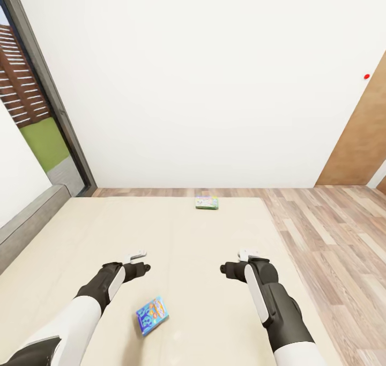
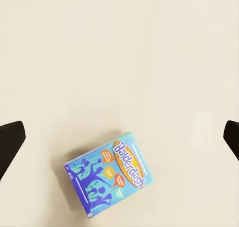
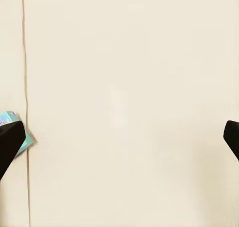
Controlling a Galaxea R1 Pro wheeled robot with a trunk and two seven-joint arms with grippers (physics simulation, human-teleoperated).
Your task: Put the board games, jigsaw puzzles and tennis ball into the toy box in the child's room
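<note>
A blue board game (image 1: 151,314) lies flat on the beige bed (image 1: 187,248), near its front edge between my two arms. In the left wrist view the same blue box (image 2: 108,173) sits below my left gripper (image 2: 121,137), whose fingers (image 2: 10,142) stand wide apart and clear of it. A green-edged board game (image 1: 207,202) rests at the mattress's far edge. My left gripper (image 1: 140,267) and right gripper (image 1: 231,268) hover open over bare mattress. A teal box corner (image 3: 7,118) peeks beside my right gripper (image 3: 121,137). The toy box, table, jigsaw puzzles and tennis ball are out of view.
A low grey headboard (image 1: 27,221) borders the bed on the left, under a tall dark-framed window (image 1: 53,103). Wood plank floor (image 1: 332,237) runs along the bed's right side and far end. A wooden door (image 1: 359,146) stands at the right by the white wall.
</note>
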